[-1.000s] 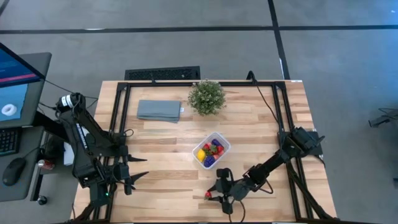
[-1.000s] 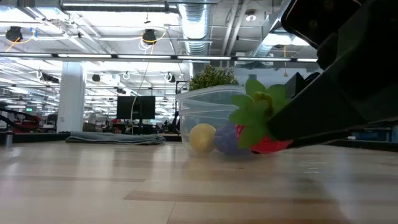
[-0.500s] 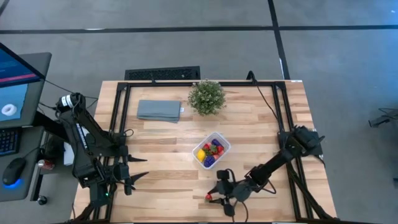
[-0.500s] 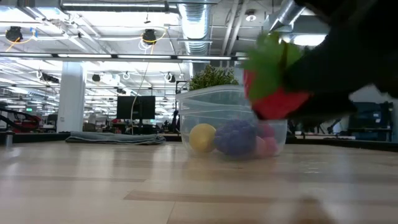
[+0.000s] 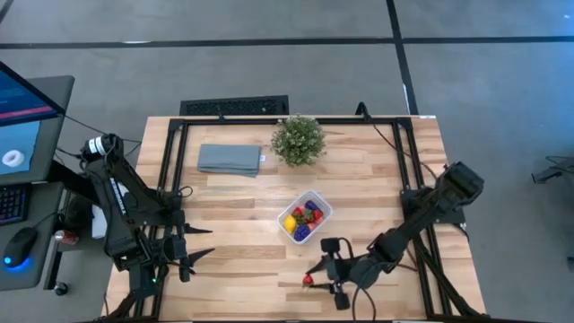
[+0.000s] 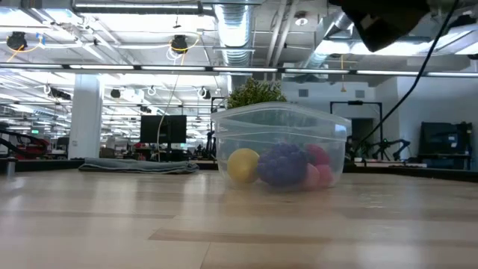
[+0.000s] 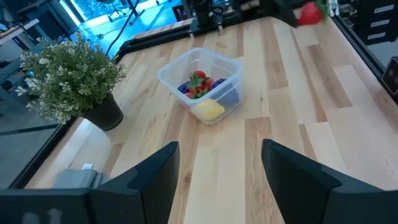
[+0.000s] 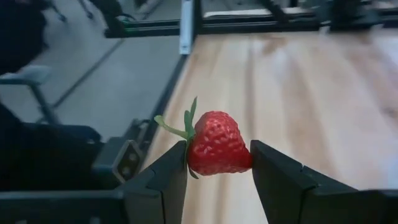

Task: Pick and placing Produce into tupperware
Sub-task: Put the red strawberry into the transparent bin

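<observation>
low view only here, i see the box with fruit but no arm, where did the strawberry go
Observer: The right gripper holds the strawberry between its jaws, lifted off the table.
Operator: where is it relative to the box
Observer: In the high view the strawberry is at the table's near edge, short of the box.
Operator: left arm doing anything
Observer: No, the left gripper waits open at the table's left side, holding nothing.

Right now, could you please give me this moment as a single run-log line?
right gripper: shut on strawberry, lifted off table | left gripper: open, waiting at left edge | tupperware: holds other produce
</observation>
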{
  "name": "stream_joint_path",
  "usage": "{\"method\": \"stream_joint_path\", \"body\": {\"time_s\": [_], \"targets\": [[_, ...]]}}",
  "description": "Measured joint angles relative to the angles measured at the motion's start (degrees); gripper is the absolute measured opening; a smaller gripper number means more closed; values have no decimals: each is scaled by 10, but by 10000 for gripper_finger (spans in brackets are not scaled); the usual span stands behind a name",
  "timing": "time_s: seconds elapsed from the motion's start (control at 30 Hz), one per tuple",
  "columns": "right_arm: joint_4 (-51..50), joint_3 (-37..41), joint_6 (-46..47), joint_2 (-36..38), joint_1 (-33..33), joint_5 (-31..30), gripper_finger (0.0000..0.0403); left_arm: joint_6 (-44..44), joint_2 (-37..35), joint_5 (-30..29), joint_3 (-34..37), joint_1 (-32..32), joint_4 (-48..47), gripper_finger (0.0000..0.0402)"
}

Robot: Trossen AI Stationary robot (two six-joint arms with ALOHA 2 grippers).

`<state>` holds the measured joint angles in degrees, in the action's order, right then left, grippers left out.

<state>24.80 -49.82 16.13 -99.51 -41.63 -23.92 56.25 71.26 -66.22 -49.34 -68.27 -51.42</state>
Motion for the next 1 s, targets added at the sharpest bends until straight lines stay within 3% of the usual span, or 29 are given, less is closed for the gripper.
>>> {"method": "stream_joint_path", "body": {"time_s": [0.47, 1.0], "targets": [[-207, 0, -2, 117, 15, -111, 186, -11, 0, 0, 0, 0, 0, 221], [-255, 8, -28, 121, 122, -108, 189, -12, 0, 0, 0, 0, -1, 221]]}}
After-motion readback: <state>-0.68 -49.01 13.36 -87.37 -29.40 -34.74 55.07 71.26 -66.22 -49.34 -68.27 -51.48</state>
